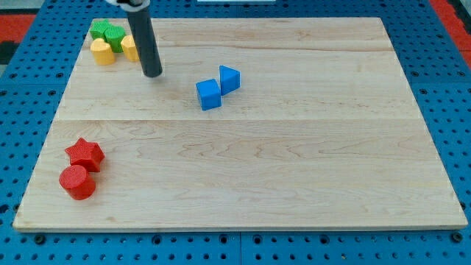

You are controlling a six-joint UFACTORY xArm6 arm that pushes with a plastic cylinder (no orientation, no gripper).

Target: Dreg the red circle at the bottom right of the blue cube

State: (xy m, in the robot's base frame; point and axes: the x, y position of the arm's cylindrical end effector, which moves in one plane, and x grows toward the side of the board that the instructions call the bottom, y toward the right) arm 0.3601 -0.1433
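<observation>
Red circle (77, 182) upright, round, no long axis

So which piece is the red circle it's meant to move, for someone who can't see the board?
Start at the wooden board and go to its corner at the view's bottom left, where two red pieces touch. The red circle is the lower one, a round flat-topped disc, while the red star just above it has points.
</observation>
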